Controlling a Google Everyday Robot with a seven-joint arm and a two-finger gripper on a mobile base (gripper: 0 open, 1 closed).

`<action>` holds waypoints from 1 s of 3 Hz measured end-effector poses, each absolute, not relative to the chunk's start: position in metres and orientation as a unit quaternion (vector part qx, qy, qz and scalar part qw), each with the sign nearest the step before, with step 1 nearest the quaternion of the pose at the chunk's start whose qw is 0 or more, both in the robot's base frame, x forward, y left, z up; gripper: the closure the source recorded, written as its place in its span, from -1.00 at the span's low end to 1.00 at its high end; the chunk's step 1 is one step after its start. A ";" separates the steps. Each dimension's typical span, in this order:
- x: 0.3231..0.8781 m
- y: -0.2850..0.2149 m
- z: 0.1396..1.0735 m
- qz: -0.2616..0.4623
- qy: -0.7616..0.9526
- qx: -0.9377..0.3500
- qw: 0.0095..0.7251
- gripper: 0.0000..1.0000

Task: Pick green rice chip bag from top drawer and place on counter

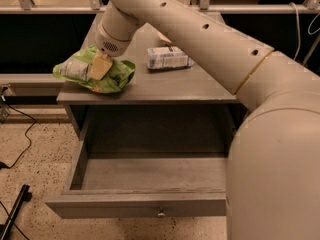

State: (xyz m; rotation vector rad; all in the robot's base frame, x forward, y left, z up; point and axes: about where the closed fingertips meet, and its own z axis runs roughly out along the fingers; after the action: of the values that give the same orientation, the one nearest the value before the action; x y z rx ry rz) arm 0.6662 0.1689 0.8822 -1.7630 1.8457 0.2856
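— Nearest first: what is there, and how many?

— One top drawer (135, 204), pulled open, with one small round metal knob (161, 214) in the middle of its grey front panel. Its bare grey floor shows. On the speckled floor to the left lie two dark cables and a black bar.

— And above it?

— One counter (175, 86), flat grey wood. Two things are on it: one green rice chip bag (112, 76) and one white-blue labelled bottle (169, 58), which lies on its side farther back, well apart from the bag.

— Where exactly is the bag?

— At the counter's front left corner, with its left end sticking out past the edge. I cannot tell whether it rests on the wood or hangs just above it.

— The gripper?

— One gripper (99, 70), at the end of the cream arm (200, 34) reaching in from the right. It is clamped on the bag; one tan finger lies across the bag's middle.

— How does the bag look?

— Crumpled bright-green foil, with a white printed label panel toward its left end.
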 end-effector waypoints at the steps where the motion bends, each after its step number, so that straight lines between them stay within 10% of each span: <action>1: 0.679 0.178 0.887 0.094 0.673 -0.673 0.292 1.00; 3: 0.678 0.181 0.882 0.097 0.672 -0.675 0.288 0.16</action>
State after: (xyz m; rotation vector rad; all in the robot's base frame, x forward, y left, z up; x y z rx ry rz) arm 0.6781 0.1812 0.8824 -1.8024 1.7945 0.2583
